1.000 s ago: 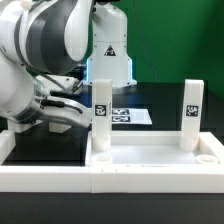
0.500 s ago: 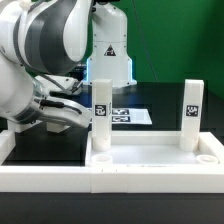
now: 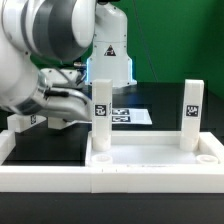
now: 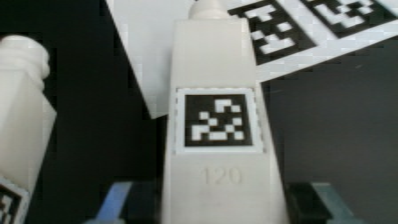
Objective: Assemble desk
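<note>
The white rimmed tabletop panel (image 3: 150, 165) lies at the front of the exterior view. Two white legs stand upright on it, one at the exterior view's left (image 3: 100, 120) and one at its right (image 3: 192, 115). My gripper (image 4: 217, 205) is shut on a third white leg (image 4: 217, 110), which bears a tag and the number 120. Its fingers (image 4: 128, 200) sit against both sides of the leg. Another loose leg (image 4: 25, 110) lies beside it. In the exterior view the gripper (image 3: 62, 108) is low at the left, mostly hidden by the arm, with a tagged white block (image 3: 27, 121) beside it.
The marker board (image 3: 128, 116) lies flat on the black table behind the upright legs, and also shows in the wrist view (image 4: 294, 25). A low white border rail (image 3: 45, 178) runs along the front left. The robot base (image 3: 108, 55) stands at the back.
The arm was still at first, then rose. The tagged white block at the left now shows more fully.
</note>
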